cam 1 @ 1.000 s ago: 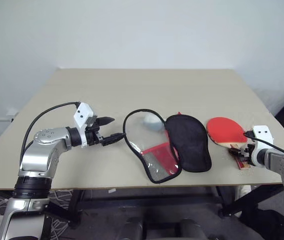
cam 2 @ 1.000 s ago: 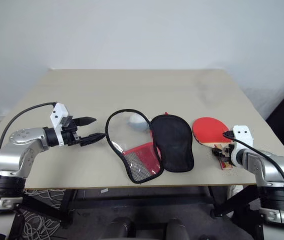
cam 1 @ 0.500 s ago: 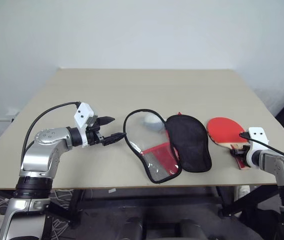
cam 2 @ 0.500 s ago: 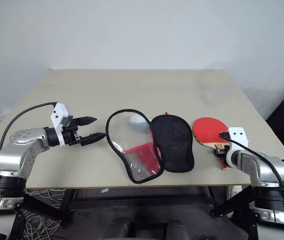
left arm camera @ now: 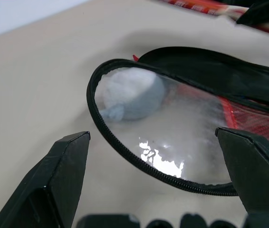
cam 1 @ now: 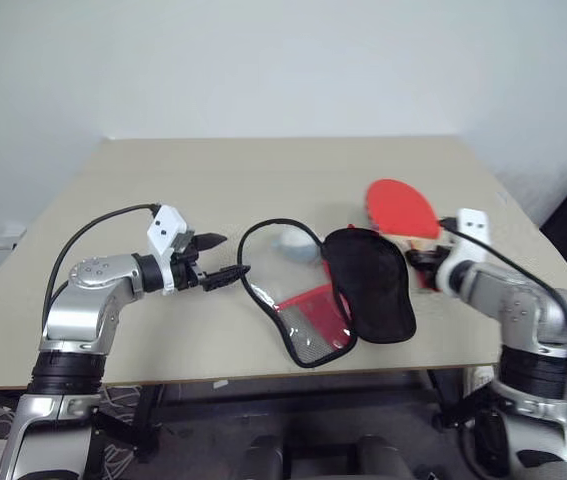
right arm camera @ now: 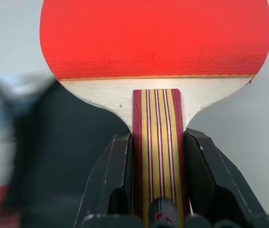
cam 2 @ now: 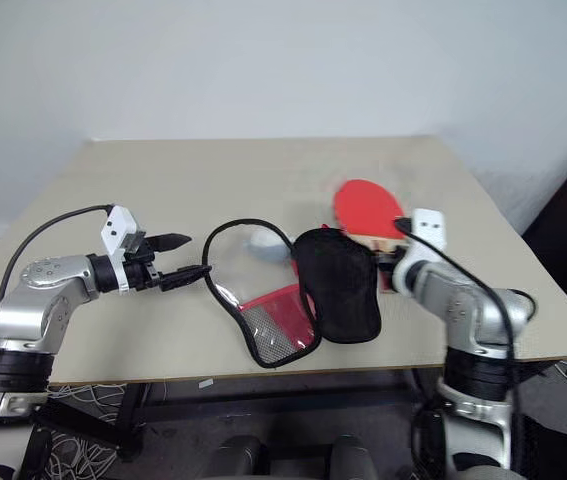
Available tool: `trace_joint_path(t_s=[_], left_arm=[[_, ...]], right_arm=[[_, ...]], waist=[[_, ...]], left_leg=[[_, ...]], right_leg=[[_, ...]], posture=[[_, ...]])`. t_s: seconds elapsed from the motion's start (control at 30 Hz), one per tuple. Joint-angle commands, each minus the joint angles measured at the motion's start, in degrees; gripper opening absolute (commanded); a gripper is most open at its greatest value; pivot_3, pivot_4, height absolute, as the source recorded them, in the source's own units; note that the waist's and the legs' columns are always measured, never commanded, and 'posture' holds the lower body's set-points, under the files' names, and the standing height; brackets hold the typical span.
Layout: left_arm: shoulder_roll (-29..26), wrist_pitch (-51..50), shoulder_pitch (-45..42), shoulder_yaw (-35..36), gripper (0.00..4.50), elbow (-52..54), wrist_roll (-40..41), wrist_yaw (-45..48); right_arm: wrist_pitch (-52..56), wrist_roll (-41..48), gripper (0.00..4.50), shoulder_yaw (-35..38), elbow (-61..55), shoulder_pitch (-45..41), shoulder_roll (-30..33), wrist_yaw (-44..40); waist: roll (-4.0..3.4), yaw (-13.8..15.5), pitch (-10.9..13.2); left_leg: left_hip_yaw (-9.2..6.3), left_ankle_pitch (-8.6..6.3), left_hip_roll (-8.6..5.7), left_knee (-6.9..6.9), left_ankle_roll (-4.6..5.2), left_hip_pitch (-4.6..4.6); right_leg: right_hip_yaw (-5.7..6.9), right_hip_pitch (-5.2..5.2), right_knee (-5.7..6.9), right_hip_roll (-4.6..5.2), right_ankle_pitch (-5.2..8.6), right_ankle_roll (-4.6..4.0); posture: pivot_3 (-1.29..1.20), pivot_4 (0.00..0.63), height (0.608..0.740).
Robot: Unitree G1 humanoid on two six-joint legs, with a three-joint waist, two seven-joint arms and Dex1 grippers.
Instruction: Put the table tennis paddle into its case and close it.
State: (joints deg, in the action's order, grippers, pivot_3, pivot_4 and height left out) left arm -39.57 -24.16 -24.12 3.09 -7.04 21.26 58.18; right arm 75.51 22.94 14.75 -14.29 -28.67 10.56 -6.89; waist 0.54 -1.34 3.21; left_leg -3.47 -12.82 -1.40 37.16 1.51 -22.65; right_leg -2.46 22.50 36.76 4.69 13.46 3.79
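Paddle: we see the paddle (cam 1: 401, 208) lifted off the desk near its right edge, red face up and tilted, beside the case's black half.
Right gripper: our right gripper (right arm camera: 155, 178) is clamped on the paddle's striped handle, a finger (right arm camera: 110, 183) pressed to each side.
Case: the case (cam 1: 368, 284) lies unzipped and spread open near the desk's front edge, black lining up on the right half, clear and red mesh panel on the left half.
White lump: a small whitish lump (left arm camera: 129, 92) sits under the clear panel.
Left gripper: our left gripper (cam 1: 221, 257) hovers just beside the case's left rim with its fingers spread wide, nothing between them.
Desk: the desk (cam 1: 263, 170) is plain beige, bare towards its back edge.
Room: a white wall (cam 1: 283, 60) stands behind the desk.
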Motion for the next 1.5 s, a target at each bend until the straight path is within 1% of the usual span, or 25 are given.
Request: trace_joint_path(t_s=[0.03,0.17,0.27,0.57,1.1,1.5], left_arm=[[-0.6,0.2,-1.3,0.9,4.50,1.4,0.3,0.2],[-0.9,-0.3,-0.9,1.0,4.50,2.0,0.5,0.1],[-1.1,-0.8,-0.6,1.1,4.50,2.6,0.7,0.2],[-1.3,-1.6,-0.5,1.3,4.50,3.1,0.7,0.2],[-1.0,-1.6,-0.9,0.8,4.50,2.6,0.6,0.4],[-0.9,-1.7,-0.8,1.0,4.50,2.9,0.6,0.4]], right_arm=[[3.5,-0.8,1.16,-1.9,-5.7,0.0,-4.4,4.3],[5.5,-2.4,1.16,-4.1,-7.4,3.0,-9.0,7.0],[5.7,-3.5,1.16,-4.5,-7.9,4.4,-10.3,8.2],[5.2,-5.7,1.16,-4.8,-7.6,4.8,-9.8,8.4],[9.4,-7.8,1.16,-5.0,-11.6,5.9,-10.8,8.8],[9.1,-9.6,1.16,-6.4,-10.0,7.1,-11.8,8.7]], waist=[[-0.01,0.2,0.0],[0.00,0.2,0.0],[-0.02,0.1,0.0],[-0.06,0.0,0.0],[-0.07,0.0,0.0],[-0.06,0.0,0.0]], left_leg=[[-0.02,0.00,-0.03,0.00,0.00,-0.01],[-0.04,0.01,-0.13,0.05,-0.01,-0.01],[-0.04,0.00,-0.11,0.03,-0.02,0.00],[-0.02,0.04,-0.05,-0.08,-0.07,0.01],[-0.02,0.04,-0.05,-0.09,-0.07,0.01],[-0.03,0.04,-0.05,-0.10,-0.07,0.01]], right_leg=[[0.02,-0.01,0.00,0.02,0.00,0.00],[0.05,0.00,-0.02,0.13,0.00,0.01],[0.04,0.02,-0.01,0.11,0.00,0.01],[0.03,0.05,0.00,0.05,0.00,0.00],[0.03,0.06,-0.01,0.06,0.00,0.01],[0.04,0.07,-0.02,0.06,0.01,0.01]], posture=[[0.00,0.000,0.740],[0.00,0.000,0.740],[0.00,0.000,0.740],[0.00,0.000,0.740],[0.00,0.000,0.740],[0.00,0.000,0.740]])
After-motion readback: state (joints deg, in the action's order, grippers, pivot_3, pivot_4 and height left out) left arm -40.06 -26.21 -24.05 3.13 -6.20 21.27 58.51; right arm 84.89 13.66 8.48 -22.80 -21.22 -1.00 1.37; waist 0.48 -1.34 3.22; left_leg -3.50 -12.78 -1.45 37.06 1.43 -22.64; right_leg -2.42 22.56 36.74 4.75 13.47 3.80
